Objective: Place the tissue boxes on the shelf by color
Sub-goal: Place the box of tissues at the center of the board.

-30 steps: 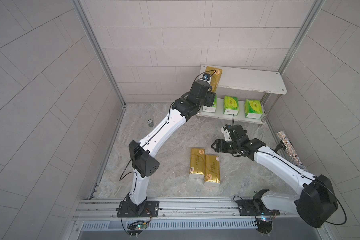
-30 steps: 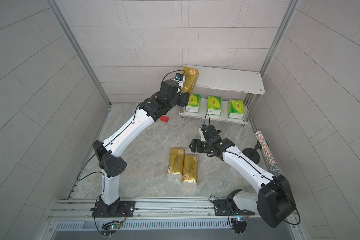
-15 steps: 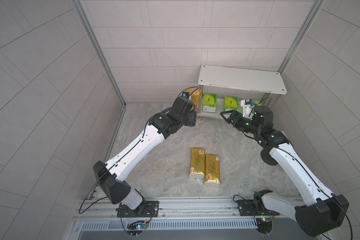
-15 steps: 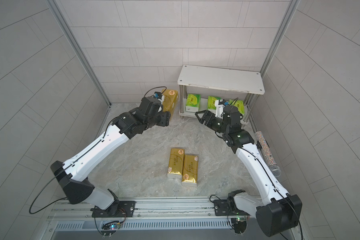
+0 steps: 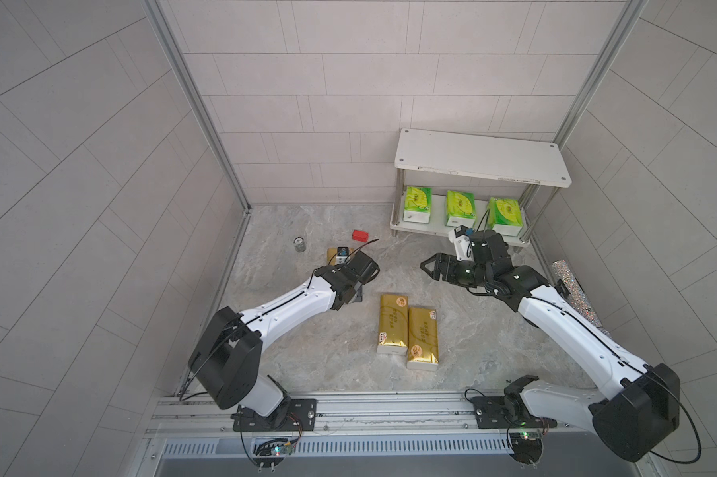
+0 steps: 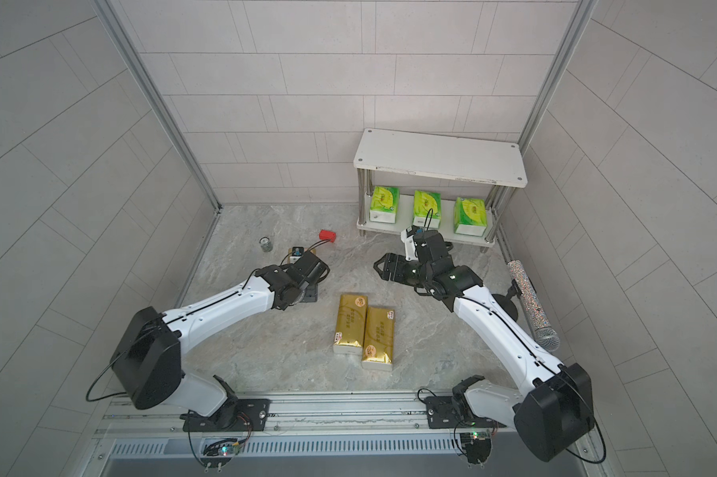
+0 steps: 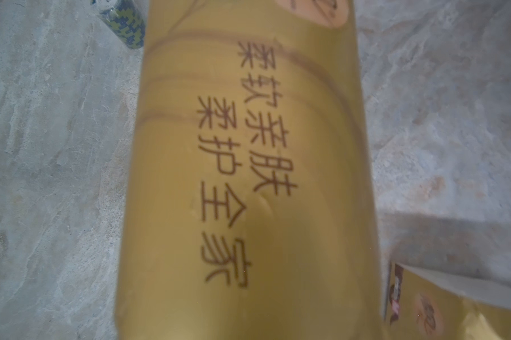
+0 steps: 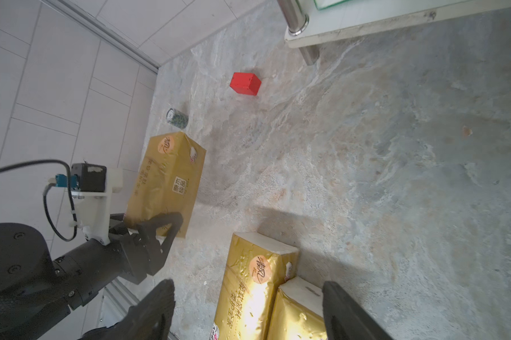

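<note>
Three green tissue boxes (image 5: 460,207) stand in a row on the lower board of the shelf (image 5: 480,157), whose top board is bare. Two gold tissue boxes (image 5: 393,324) (image 6: 378,336) lie side by side on the floor. A third gold box (image 8: 165,179) sits low over the left part of the floor with my left gripper (image 8: 151,219) shut on its near end. That box (image 7: 248,176) fills the left wrist view. In both top views the left arm covers most of it (image 5: 332,255). My right gripper (image 5: 429,268) (image 8: 248,285) hangs open and empty above the floor, between the shelf and the two lying boxes.
A red block (image 5: 360,235) and a small can (image 5: 299,244) lie on the floor near the held box. A glittery microphone (image 6: 528,297) lies along the right wall. Tiled walls close in the floor on three sides.
My left arm brought the gold box down from the shelf's top left corner to low over the left part of the floor. The right arm went to the shelf front and swung back toward the middle.
</note>
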